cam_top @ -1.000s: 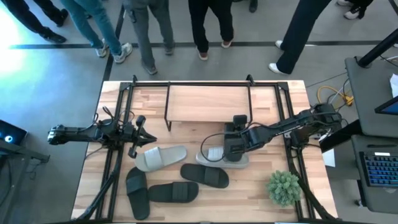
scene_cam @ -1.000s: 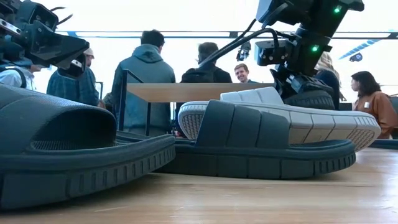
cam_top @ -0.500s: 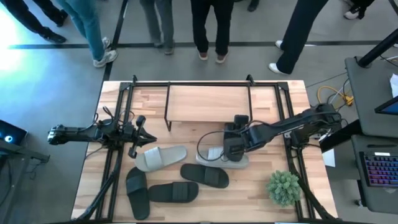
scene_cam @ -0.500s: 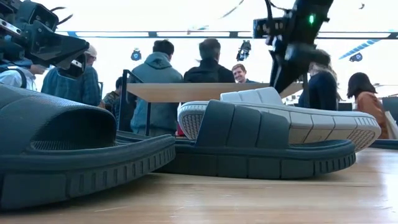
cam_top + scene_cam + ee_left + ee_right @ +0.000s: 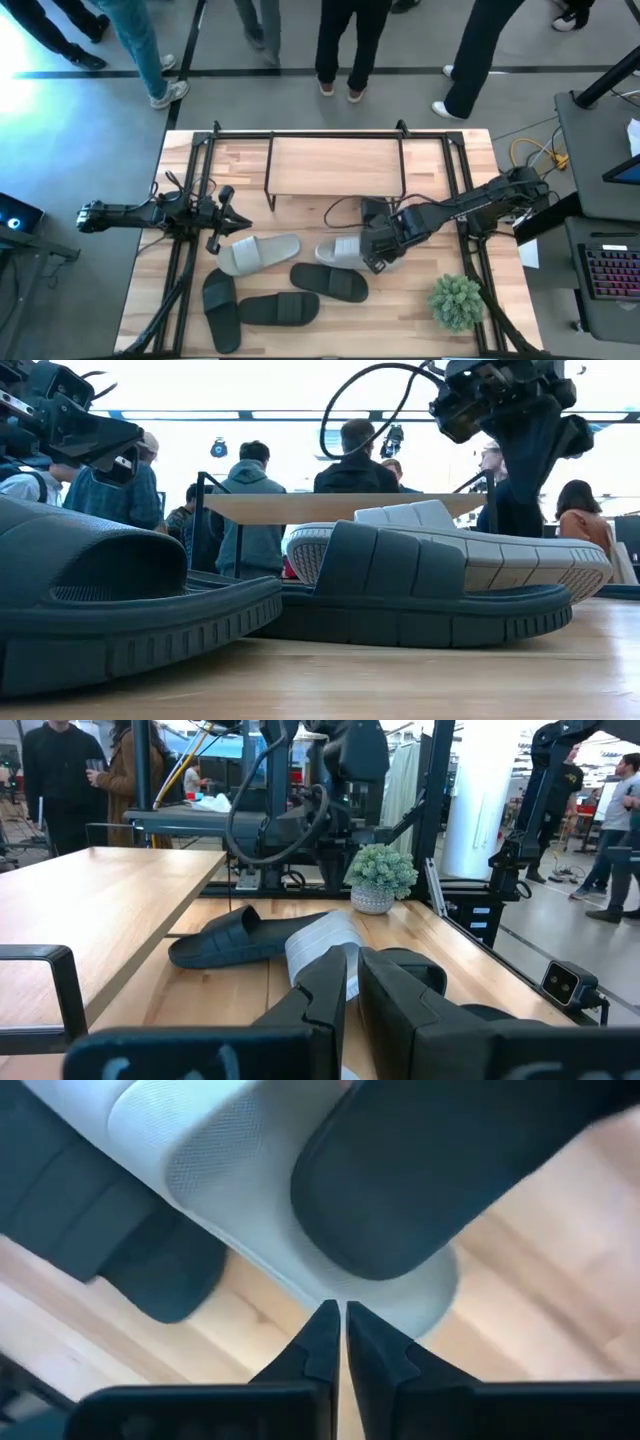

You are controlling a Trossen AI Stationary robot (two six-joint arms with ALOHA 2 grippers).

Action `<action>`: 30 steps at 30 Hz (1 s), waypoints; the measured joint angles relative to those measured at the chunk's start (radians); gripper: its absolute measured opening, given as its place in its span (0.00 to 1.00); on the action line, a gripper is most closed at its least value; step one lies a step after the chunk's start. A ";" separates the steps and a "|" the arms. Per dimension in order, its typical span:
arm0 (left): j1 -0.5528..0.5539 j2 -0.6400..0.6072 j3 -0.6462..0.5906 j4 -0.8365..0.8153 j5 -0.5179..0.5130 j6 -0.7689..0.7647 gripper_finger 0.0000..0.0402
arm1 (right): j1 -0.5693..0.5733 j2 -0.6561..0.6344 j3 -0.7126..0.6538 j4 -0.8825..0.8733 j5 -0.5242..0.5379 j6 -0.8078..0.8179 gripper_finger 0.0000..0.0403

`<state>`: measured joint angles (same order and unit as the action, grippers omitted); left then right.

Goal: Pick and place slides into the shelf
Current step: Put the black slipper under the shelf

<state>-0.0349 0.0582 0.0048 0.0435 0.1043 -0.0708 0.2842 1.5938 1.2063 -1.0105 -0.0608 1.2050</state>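
Pale grey, the slide (image 5: 338, 251) under the right hand (image 5: 375, 255) was left lying flat on the bench (image 5: 440, 160), in front of the shelf (image 5: 335, 165) and just beside a dark slide (image 5: 330, 283); a second earlier that hand had been held clear above the bench, and it was since moved sideways. Its fingers were seen closed tip to tip with nothing held, so the pick was judged not made and a fresh grasp needed. The left hand (image 5: 225, 215) was parked at the bench's left edge, fingers drawn together and empty
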 joint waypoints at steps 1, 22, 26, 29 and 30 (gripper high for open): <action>0.000 0.000 0.000 0.000 0.000 0.000 0.04 | 0.002 0.000 -0.006 0.022 0.001 0.030 0.03; 0.000 -0.001 0.000 0.001 0.000 0.000 0.04 | 0.033 0.098 -0.090 0.189 0.039 0.214 0.03; 0.000 0.000 0.000 0.001 0.000 0.000 0.04 | 0.022 0.114 -0.102 0.186 0.118 0.236 0.03; 0.000 -0.001 0.000 0.000 0.000 0.000 0.04 | 0.000 0.124 -0.102 0.186 0.195 0.242 0.03; 0.000 -0.001 0.000 0.002 0.000 0.000 0.04 | -0.009 0.124 -0.102 0.186 0.225 0.243 0.03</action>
<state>-0.0350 0.0573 0.0048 0.0451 0.1043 -0.0708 0.2748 1.7180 1.1040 -0.8246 0.1638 1.4475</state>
